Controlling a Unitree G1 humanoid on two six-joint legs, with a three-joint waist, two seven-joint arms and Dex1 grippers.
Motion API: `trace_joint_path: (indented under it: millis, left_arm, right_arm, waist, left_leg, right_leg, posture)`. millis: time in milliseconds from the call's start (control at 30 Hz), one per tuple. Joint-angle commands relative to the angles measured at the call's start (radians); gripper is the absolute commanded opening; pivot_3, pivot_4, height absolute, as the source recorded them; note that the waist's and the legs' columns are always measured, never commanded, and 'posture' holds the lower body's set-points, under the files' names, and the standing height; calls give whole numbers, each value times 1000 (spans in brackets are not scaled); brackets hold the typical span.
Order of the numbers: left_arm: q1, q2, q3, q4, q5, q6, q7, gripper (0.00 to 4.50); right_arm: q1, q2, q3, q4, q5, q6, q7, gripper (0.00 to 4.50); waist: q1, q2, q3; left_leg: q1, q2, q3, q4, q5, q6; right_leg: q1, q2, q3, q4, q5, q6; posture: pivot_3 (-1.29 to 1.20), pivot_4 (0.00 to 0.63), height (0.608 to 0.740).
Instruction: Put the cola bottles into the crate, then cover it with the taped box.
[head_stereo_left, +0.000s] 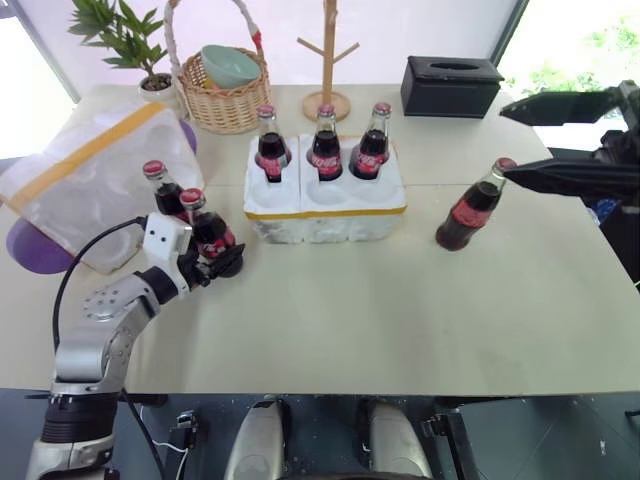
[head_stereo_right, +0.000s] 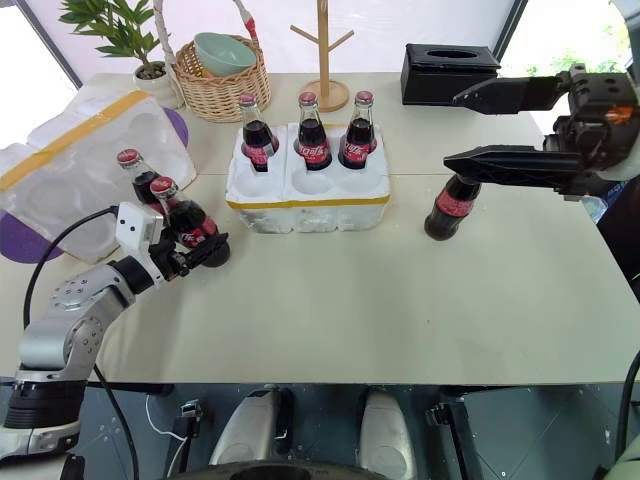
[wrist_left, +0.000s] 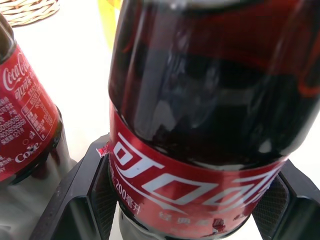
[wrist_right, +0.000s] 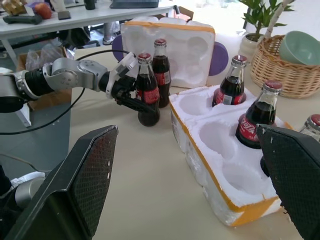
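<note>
Three cola bottles (head_stereo_left: 327, 150) already stand upright in the far row of the crate (head_stereo_left: 325, 205), and you can see its three near wells are bare. You have two more bottles on the surface (head_stereo_left: 400, 310) just left of the crate, close in front of the taped box (head_stereo_left: 95, 185), which lies tilted on the surface's left side over a purple mat (head_stereo_left: 30, 250). Your left gripper (head_stereo_left: 212, 262) has its two black fingers (wrist_left: 82, 200) around the lower body of the nearer bottle (head_stereo_left: 208, 228); from the left wrist view both pads sit at the glass, one on each side of the red label. The farther bottle (head_stereo_left: 163, 190) stands beside it, untouched.

Your sixth bottle (head_stereo_left: 470, 212) stands alone to the right of the crate. Your right gripper (head_stereo_left: 545, 140) hangs above the surface at the right edge, fingers spread wide and pointing left, with the lower fingertip next to that bottle's cap; whether it touches, you cannot tell.

Behind the crate sit a wicker basket (head_stereo_left: 225, 95) holding a green bowl (head_stereo_left: 228, 65), a wooden rack (head_stereo_left: 328, 60), a black tissue box (head_stereo_left: 452, 86) and a potted plant (head_stereo_left: 125, 40).
</note>
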Motion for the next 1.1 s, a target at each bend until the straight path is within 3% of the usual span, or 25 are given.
trace_joint_path:
  millis: [33, 200, 367, 433, 533, 667, 867, 1100]
  left_arm:
    - [14, 68, 48, -143, -116, 79, -85, 2833]
    - [-85, 143, 62, -255, -286, 230, -127, 2833]
    - [-324, 95, -12, -261, -375, 324, -86, 2833]
    - [-426, 44, -61, -218, -337, 323, -48, 2833]
    - [-633, -112, -186, -20, -172, 250, 54, 2833]
    - [-748, -206, -284, 181, 20, 143, 115, 2833]
    - [-791, -290, -328, 281, 103, 136, 116, 2833]
    - [-780, -293, -351, 269, 142, 208, 89, 2833]
  right_arm:
    - [7, -8, -23, -28, 9, -17, 2, 4500]
    - [21, -12, -17, -35, 11, -14, 5, 4500]
    - [38, -7, -4, -53, -11, -39, 0, 4500]
    - [42, -2, -1, -57, -19, -50, -11, 4500]
    - [45, 15, 2, -62, -24, -58, -37, 4500]
    - [63, 25, -11, -80, -23, -59, -66, 4500]
    - [102, 21, -45, -96, -16, -56, -104, 4500]
    - [132, 30, -43, -89, -35, -86, -129, 4500]
  waist:
    - [-1, 0, 0]
    - [5, 0, 1]
    - [2, -1, 1]
    - [1, -1, 1]
    - [6, -2, 1]
    - [-5, -2, 1]
    - [-1, -3, 2]
    - [2, -3, 2]
  left_leg:
    - [0, 0, 0, 0, 0, 0]
    - [-1, 0, -1, 0, 0, 0]
    - [-2, -1, -1, 2, 0, 0]
    - [-2, -1, -1, 2, 0, 0]
    - [-2, -1, -1, 2, 0, 0]
    - [-1, -2, -1, 3, 0, 0]
    - [-3, -2, -1, 0, 0, 1]
    - [-3, -2, -1, 3, 0, 0]
  right_leg:
    - [0, 0, 0, 0, 0, 0]
    - [-1, 0, 0, 0, 0, 0]
    - [0, 0, 0, 0, 0, 0]
    - [0, 0, 0, 0, 1, 2]
    - [0, 0, -1, 1, 1, 2]
    - [1, 0, 1, -1, 2, 4]
    - [-3, 0, 1, -1, 2, 4]
    - [-2, -1, 1, -1, 2, 4]
  posture:
    - [0, 150, 736]
    - [0, 150, 736]
    - [0, 150, 736]
    - [0, 150, 736]
    - [0, 150, 736]
    - [0, 150, 736]
    - [0, 150, 736]
    - [0, 150, 736]
